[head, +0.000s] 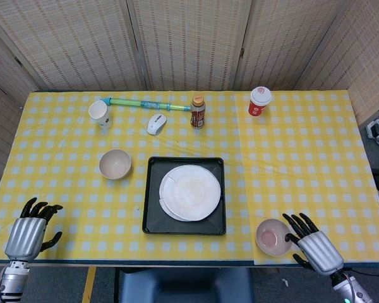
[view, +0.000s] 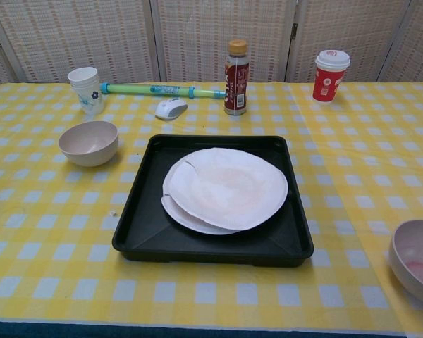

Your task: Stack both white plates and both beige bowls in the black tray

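Two white plates [head: 190, 192] [view: 225, 186] lie stacked in the black tray [head: 153, 214] [view: 137, 232] at the table's middle. One beige bowl [head: 115, 164] [view: 89, 142] stands left of the tray. The other beige bowl [head: 273, 237] [view: 417, 257] sits by the front edge, right of the tray. My right hand [head: 314, 249] is low at the front right, just beside that bowl, fingers spread and holding nothing. My left hand [head: 30, 230] hovers at the front left corner, fingers apart and empty. Neither hand shows in the chest view.
Along the back stand a patterned paper cup [head: 100, 113], a green-blue tube [head: 148, 103], a white mouse [head: 156, 124], a brown bottle [head: 198, 112] and a red cup [head: 259, 101]. The yellow checked cloth [head: 303, 164] covers the table.
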You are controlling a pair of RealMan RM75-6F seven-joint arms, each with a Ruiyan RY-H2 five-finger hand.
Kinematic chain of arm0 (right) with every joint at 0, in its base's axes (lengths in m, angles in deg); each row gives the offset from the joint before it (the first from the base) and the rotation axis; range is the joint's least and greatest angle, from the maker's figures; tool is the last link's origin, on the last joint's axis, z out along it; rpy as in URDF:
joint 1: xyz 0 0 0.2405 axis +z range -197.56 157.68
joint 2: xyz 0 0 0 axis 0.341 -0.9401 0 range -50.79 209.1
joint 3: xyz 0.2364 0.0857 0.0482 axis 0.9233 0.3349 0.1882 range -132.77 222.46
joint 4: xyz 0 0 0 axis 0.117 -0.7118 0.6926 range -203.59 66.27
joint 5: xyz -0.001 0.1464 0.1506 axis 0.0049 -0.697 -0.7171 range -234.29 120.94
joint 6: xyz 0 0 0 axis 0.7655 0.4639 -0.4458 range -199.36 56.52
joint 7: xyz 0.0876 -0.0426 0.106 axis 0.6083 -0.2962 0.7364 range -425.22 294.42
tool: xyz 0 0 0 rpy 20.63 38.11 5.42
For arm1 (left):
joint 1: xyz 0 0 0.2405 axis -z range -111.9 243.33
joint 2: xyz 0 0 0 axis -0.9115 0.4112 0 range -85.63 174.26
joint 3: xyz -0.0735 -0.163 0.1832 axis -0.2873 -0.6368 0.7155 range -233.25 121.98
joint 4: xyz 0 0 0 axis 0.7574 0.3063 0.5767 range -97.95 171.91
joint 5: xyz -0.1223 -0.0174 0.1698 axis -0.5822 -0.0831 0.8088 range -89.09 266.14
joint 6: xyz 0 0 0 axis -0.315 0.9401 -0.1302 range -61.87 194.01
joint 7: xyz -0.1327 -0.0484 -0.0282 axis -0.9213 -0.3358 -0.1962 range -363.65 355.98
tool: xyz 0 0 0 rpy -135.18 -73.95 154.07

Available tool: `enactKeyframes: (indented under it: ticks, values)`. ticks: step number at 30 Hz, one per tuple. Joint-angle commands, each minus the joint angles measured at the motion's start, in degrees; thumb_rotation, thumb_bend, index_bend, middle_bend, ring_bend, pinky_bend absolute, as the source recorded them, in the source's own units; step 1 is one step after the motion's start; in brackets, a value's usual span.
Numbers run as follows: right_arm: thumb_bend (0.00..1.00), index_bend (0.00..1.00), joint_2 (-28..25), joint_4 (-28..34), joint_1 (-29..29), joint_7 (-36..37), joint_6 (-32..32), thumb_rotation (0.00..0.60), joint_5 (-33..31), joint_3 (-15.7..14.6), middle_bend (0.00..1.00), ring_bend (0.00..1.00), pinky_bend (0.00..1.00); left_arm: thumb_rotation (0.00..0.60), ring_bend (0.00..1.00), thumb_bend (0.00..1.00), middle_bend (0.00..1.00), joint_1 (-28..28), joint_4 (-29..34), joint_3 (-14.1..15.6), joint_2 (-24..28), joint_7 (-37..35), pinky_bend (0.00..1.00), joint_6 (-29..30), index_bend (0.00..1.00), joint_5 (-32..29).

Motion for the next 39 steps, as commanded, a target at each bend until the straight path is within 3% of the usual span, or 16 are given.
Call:
enactKeyframes:
  ticks: [1,7,15,22,31,39]
  values:
    - [0.35,0.44,1.1,-0.7,0.9,-0.2,-1.4,0.6,-0.3,0.2,0.0,0.0,0.0,0.6,0.24,0.27,0.4,-0.2,0.1,0.1,0.1,0.3,0.13,0.1,0.33,0.2]
    - [0.39,0.46,2.1,-1.0,1.7,-0.7,-3.0,0.6,-1.0,0.3,0.0,0.0,0.0,0.6,0.24,0.27,0.4,-0.6,0.8,0.0,0.5,1.1,0.12,0.1,0.32,-0.2]
    - [0.53,0.55,3.8,-2.1,2.8,-0.9,-4.3,0.6,-1.3,0.4,0.0,0.0,0.0,0.6,0.24,0.28,0.4,-0.8,0.8,-0.1,0.6,0.7,0.11,0.0,0.26,0.2]
    - [0.56,0.59,4.1,-2.1,2.8,-0.2,-1.8,0.6,-1.0,1.1,0.01,0.0,0.0,0.6,0.23,0.28,0.4,-0.9,1.1,-0.2,0.9,0.3,0.1,-0.2,0.25,0.1]
    - [0.56,0.59,2.4,2.2,4.3,-1.9,3.3,0.6,0.3,4.8,0.01,0.0,0.0,0.6,0.23,0.29,0.4,-0.8,1.2,-0.6,1.1,-0.2,0.1,-1.0,0.25,-0.3]
    - [0.56,0.6,2.0,8.0,9.2,-6.6,1.0,0.6,0.6,9.4,0.02,0.0,0.0,0.6,0.23,0.29,0.4,-0.9,1.4,-0.9,1.6,-1.4,0.1,-1.1,0.25,-0.6]
